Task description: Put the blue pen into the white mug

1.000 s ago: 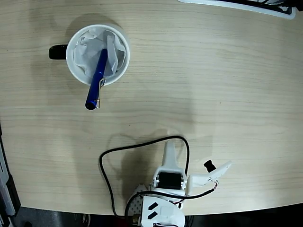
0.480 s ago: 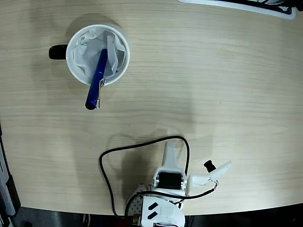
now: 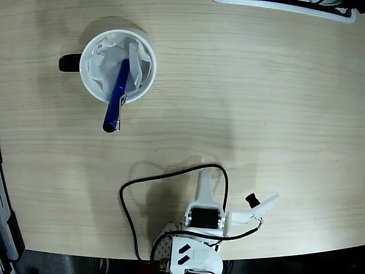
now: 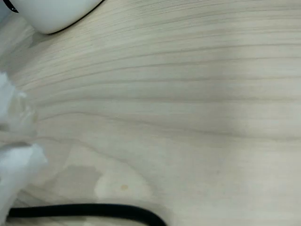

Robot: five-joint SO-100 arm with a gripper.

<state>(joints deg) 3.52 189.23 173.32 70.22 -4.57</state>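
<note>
Nothing has shifted since the earlier frames — pen, mug, cable and my own arm all sit exactly where they were a second ago.

From the fixed view, the blue pen [image 3: 116, 96] stands slanted in the white mug [image 3: 117, 66], its upper part down among the crumpled white paper [image 3: 108, 60] that lines the inside, its lower end with the silver clip poking out over the mug's rim toward the bottom of the picture. The mug sits in the upper left of the wooden table [image 3: 256, 103], its black handle [image 3: 69, 63] pointing left.

My arm [image 3: 204, 228] is folded up at the bottom edge of the table, well apart from the mug. My claw [image 3: 203, 178] points up the picture from there, holding nothing that I can see; whether its fingers are parted or together I cannot tell from this angle. A black cable [image 3: 137, 185] loops on the wood beside me.

My wrist view shows mostly bare wood grain, a curved white edge in the top left corner, blurred white shapes at the left edge, and the black cable [image 4: 84, 210] along the bottom.
</note>
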